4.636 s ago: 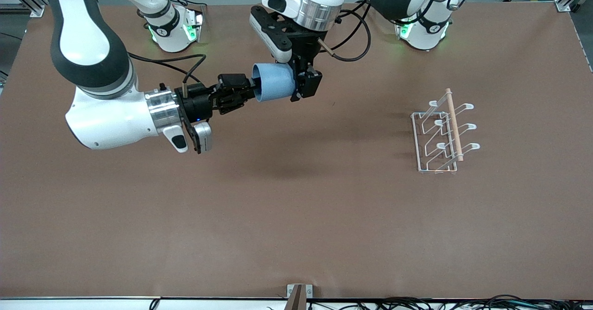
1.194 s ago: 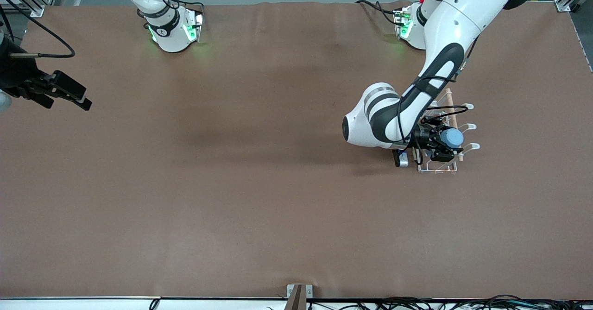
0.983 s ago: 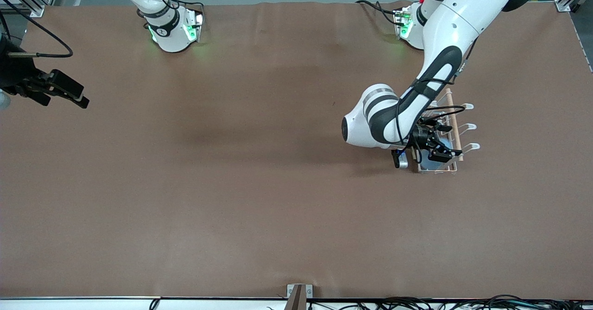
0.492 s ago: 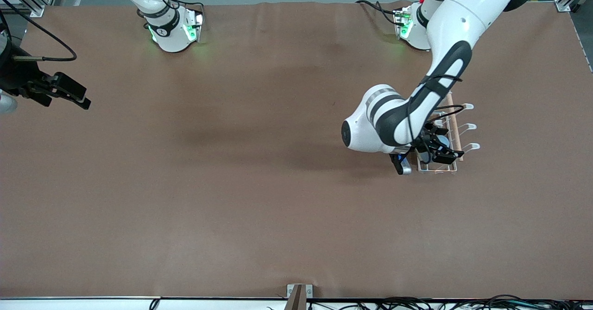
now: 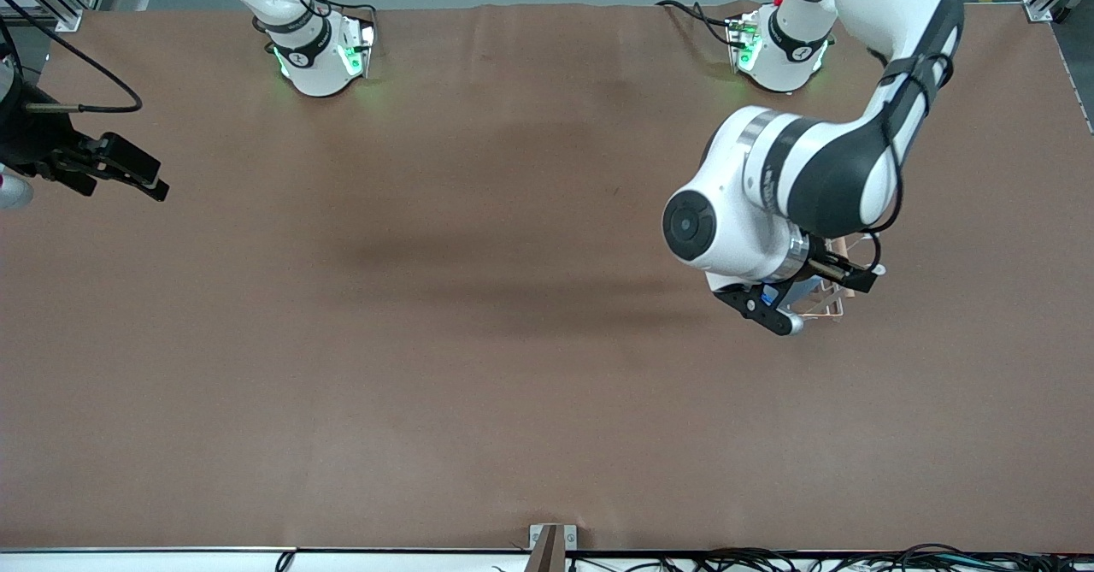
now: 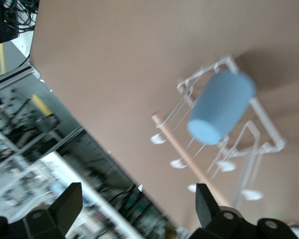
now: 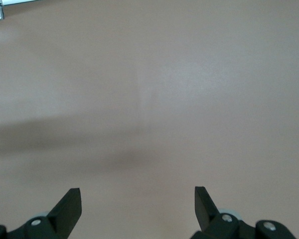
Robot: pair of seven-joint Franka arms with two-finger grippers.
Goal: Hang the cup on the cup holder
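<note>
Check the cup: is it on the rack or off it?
On: the cup sits tilted over a peg of the cup holder, clear of the open left gripper.

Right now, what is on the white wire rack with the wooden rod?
The light-blue plastic cup sits tilted over the white wire rack, apparently on a peg. The peg itself is covered by the cup. The open left gripper is above it.

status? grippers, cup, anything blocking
Left gripper open, above the cup holder. Right gripper open, waiting at its table end. Cup on a peg, released. Nothing in the way.
</note>
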